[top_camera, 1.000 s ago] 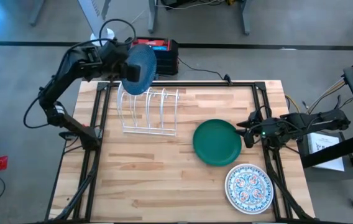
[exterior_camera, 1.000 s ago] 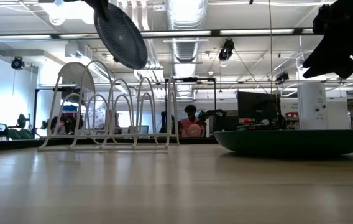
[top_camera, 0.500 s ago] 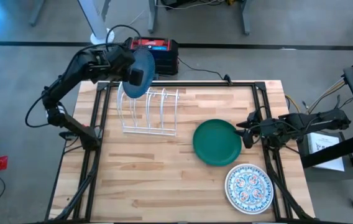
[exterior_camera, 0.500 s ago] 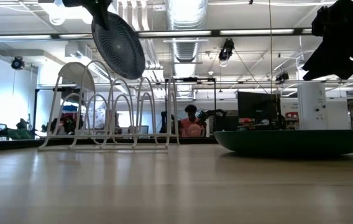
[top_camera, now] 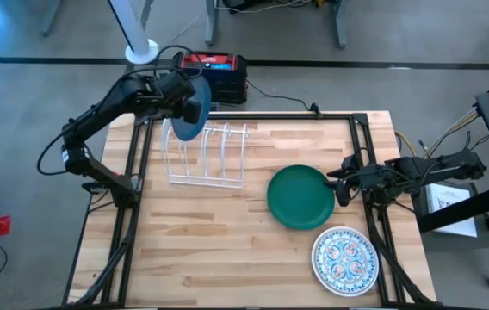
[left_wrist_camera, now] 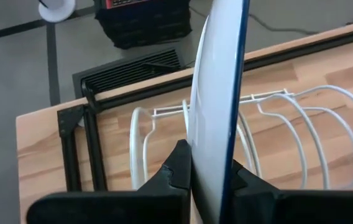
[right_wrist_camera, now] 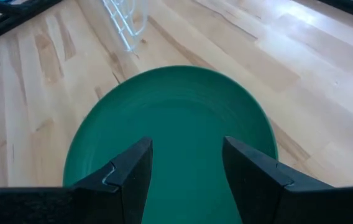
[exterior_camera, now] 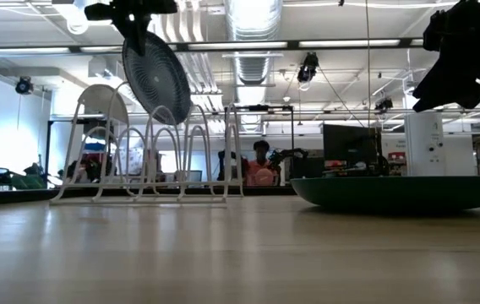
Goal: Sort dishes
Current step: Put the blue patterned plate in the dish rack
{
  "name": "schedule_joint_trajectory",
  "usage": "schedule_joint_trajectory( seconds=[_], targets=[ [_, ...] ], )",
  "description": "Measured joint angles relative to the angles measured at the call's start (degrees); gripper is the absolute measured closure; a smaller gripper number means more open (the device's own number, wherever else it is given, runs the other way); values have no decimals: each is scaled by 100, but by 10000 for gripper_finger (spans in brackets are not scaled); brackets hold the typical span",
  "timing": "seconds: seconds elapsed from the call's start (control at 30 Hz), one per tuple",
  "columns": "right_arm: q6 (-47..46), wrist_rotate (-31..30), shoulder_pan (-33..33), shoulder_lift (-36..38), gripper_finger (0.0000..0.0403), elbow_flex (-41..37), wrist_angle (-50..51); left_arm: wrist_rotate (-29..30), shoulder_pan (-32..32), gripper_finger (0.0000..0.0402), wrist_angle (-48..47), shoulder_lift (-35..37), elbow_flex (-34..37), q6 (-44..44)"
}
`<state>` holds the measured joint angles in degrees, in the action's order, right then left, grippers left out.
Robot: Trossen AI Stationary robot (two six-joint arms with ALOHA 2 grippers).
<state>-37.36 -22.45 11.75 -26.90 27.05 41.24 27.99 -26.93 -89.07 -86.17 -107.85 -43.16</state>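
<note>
A dark blue plate (top_camera: 189, 114) hangs on edge over the far left end of the white wire rack (top_camera: 207, 157), with my left gripper (top_camera: 181, 100) shut on it. In the low view the blue plate (exterior_camera: 156, 78) reaches down to the tops of the rack's wire loops (exterior_camera: 147, 152); whether it touches them I cannot tell. A green plate (top_camera: 300, 197) lies flat on the table right of the rack. My right gripper (top_camera: 340, 186) hovers open over its right rim, well above it. A floral plate (top_camera: 344, 260) lies near the front right corner. My left gripper pinches the blue plate's rim (left_wrist_camera: 209, 163) between its two fingers, one finger (left_wrist_camera: 178, 169) on each face. The fingers come from above and from the table's far left, slanting down. The plate hangs below them on edge, a little tilted.
A red and black box (top_camera: 216, 71) sits on the floor beyond the table's far edge, with a cable trailing right. Black frame rails (top_camera: 358, 129) run along the table's sides. The rack's right slots (top_camera: 232, 151) hold nothing. Bare wood lies at the near left (top_camera: 193, 250).
My left gripper has come down toward the rack with the blue plate, still shut on its rim. The plate has sunk from well above the wire loops to their tops and stays on edge.
</note>
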Motion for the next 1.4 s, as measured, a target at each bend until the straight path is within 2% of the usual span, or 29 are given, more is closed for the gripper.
schedule_joint_trajectory(
  seconds=[0.3,0.47,0.73,1.4],
  targets=[
    [0,0,0,-26,217,0,-3,-28,214,396,-135,-8,390,-130],
    [-11,0,0,-30,217,0,-3,152,493,396,-128,-81,402,-333],
    [-8,0,0,-30,217,0,-3,120,911,396,-97,-251,406,-670],
    [-11,11,2,-30,217,-20,-1,260,1200,396,-93,-807,408,-686]
  ],
)
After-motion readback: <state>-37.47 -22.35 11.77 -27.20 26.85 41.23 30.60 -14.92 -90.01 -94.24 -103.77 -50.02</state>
